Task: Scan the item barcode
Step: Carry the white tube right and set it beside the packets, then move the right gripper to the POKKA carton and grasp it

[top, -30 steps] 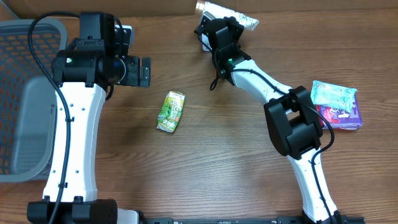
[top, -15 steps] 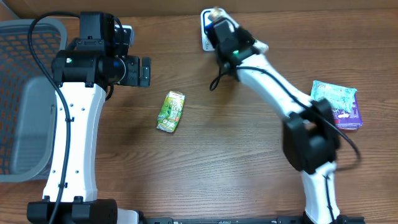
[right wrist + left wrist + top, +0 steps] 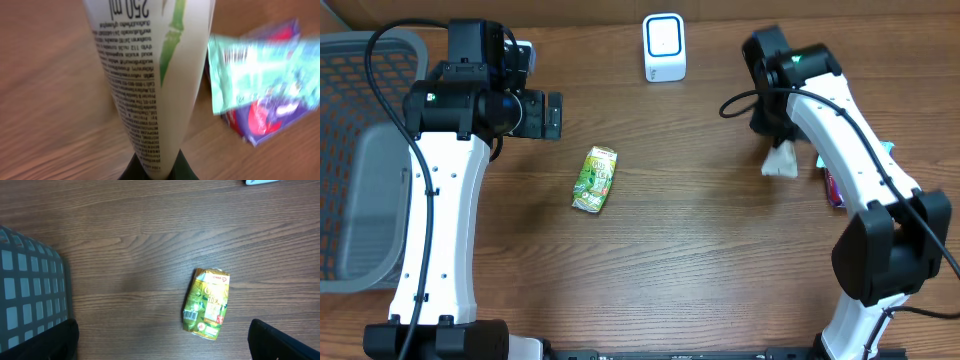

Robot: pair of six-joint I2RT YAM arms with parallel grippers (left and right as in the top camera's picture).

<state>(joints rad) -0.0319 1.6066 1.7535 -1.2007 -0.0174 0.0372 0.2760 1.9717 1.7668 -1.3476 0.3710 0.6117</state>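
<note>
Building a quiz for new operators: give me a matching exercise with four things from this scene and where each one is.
Things:
1 white tube
2 green pouch
3 white scanner
4 grey basket

Places:
A standing at the far edge of the table
B at the left edge
C clamped in the right gripper
D lying flat, left of centre

Pairs: 1-C, 2-D, 3-A, 4-B

The counter (image 3: 700, 260) is brown wood grain, smooth with a low sheen. The green pouch (image 3: 207, 303) is crinkled, glossy foil. Left of the pouch, the basket (image 3: 30, 295) is a grey matt plastic lattice. The white tube (image 3: 155, 75) looks like smooth, soft plastic with printed text. The packets (image 3: 260, 85) are shiny film. The scanner (image 3: 664, 47) is glossy white plastic.
</note>
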